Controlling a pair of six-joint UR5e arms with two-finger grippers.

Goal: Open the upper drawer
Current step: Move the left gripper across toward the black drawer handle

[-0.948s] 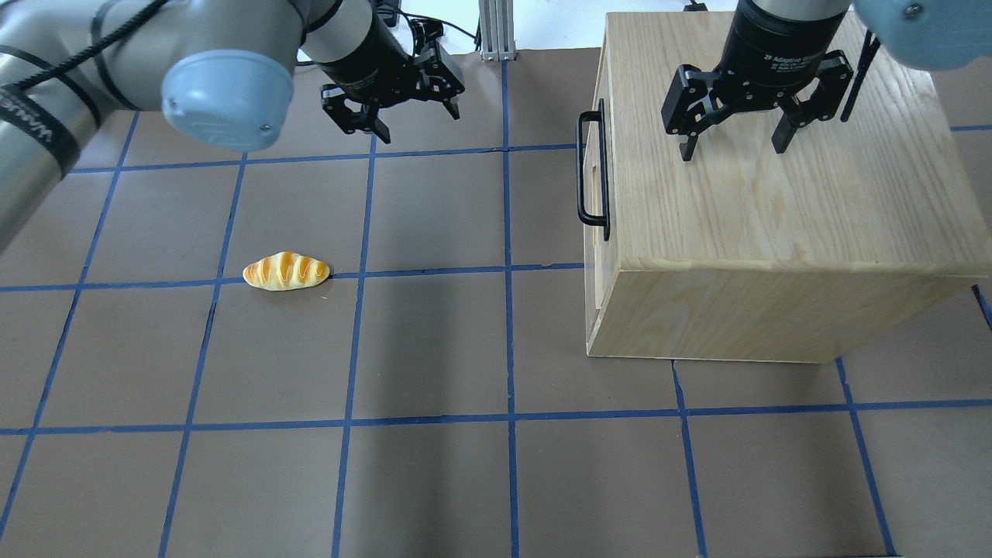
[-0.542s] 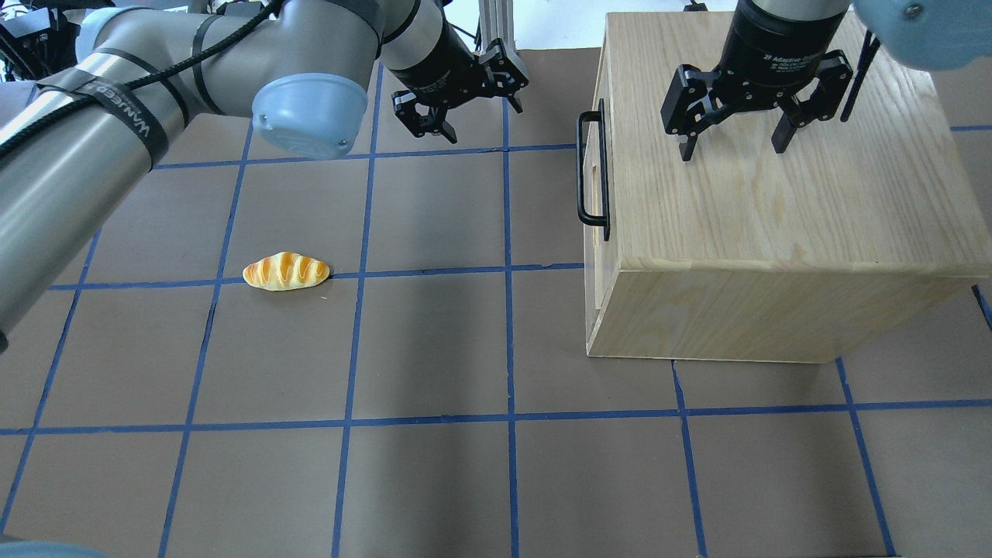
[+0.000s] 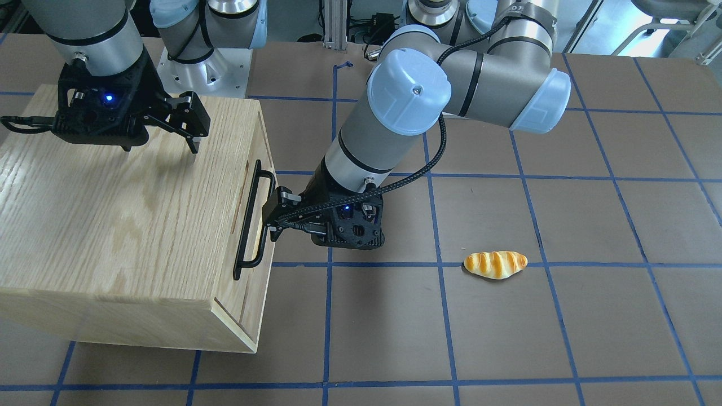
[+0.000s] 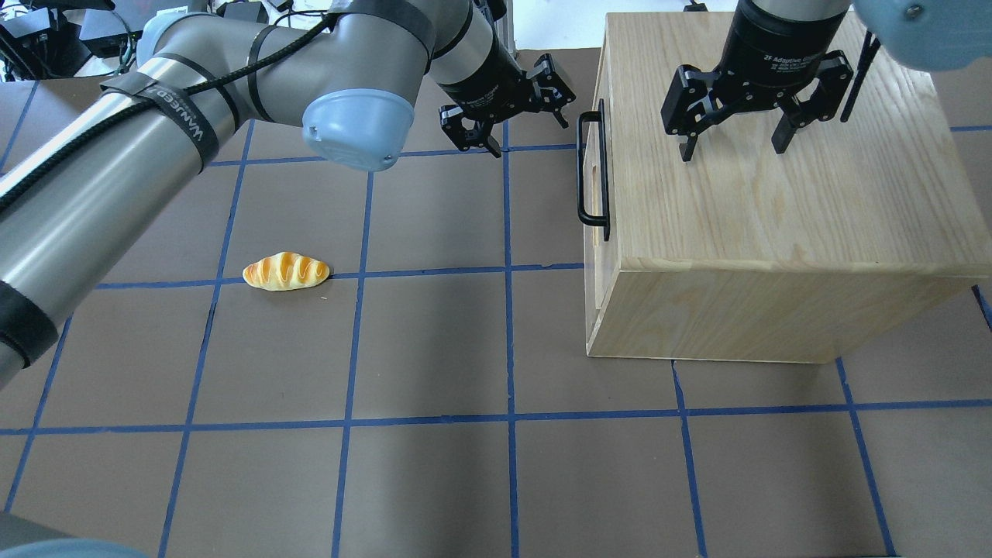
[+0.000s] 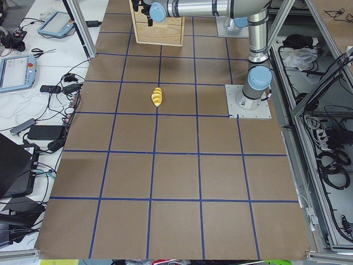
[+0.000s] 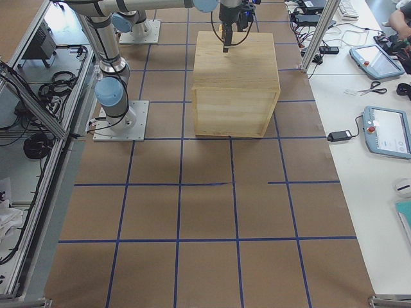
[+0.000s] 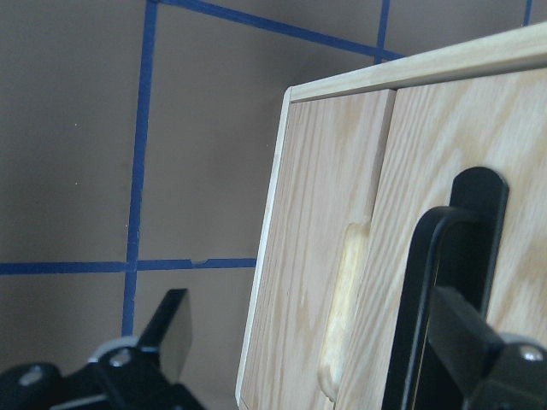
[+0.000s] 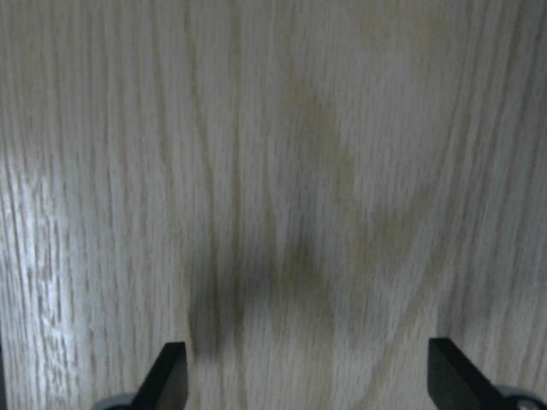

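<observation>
The upper drawer's oak front (image 4: pixel 595 194) faces left in the overhead view, with its black bar handle (image 4: pixel 593 167); the drawer looks shut. The handle also shows in the front view (image 3: pixel 251 221) and the left wrist view (image 7: pixel 444 282). My left gripper (image 4: pixel 525 125) is open, just left of the handle's far end and not holding it; in the front view the left gripper (image 3: pixel 271 216) is beside the bar. My right gripper (image 4: pixel 732 146) is open and empty over the cabinet top (image 4: pixel 775 209).
A toy bread roll (image 4: pixel 286 271) lies on the brown mat, well left of the cabinet. The lower drawer front with a cut-out grip (image 7: pixel 342 299) sits beside the upper one. Blue tape lines cross the mat.
My left arm has swung right, bringing its open gripper from the far middle of the table up to the drawer handle. The right gripper, cabinet and bread have not moved.
</observation>
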